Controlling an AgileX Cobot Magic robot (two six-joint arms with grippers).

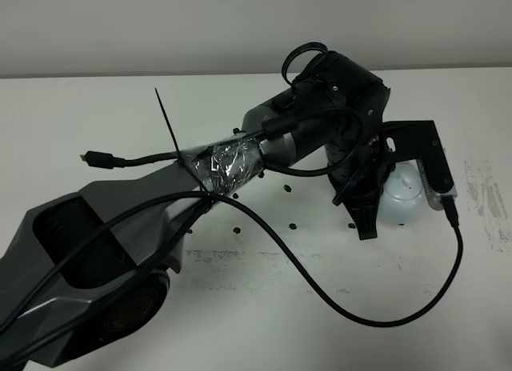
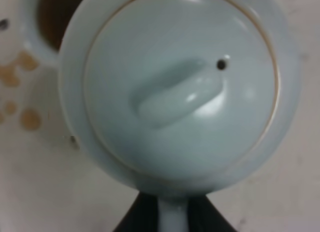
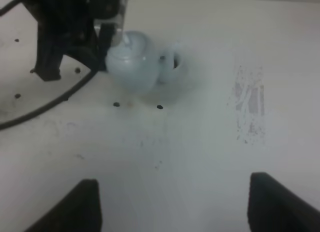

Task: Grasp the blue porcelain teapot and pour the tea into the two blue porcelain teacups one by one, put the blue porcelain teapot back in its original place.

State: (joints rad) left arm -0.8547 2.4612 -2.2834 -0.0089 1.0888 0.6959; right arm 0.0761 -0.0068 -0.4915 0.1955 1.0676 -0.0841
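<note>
The pale blue teapot (image 1: 402,197) is held upright above the right of the table. It fills the left wrist view (image 2: 180,92), seen from above with its knobbed lid. My left gripper (image 2: 172,214) is shut on its handle, with a black finger on each side. The left arm reaches across to it in the high view (image 1: 382,191). One pale blue teacup (image 3: 172,67) stands close beside the teapot (image 3: 132,64) and holds brown tea (image 2: 55,17). The other teacup is hidden. My right gripper (image 3: 180,207) is open and empty, high over bare table, apart from the teapot.
A black cable (image 1: 360,307) loops over the table in front of the left arm. Brown tea drops (image 2: 30,119) lie next to the cup. A scuffed grey patch (image 3: 250,102) marks the table to the right. Small black dots (image 1: 292,225) are scattered about.
</note>
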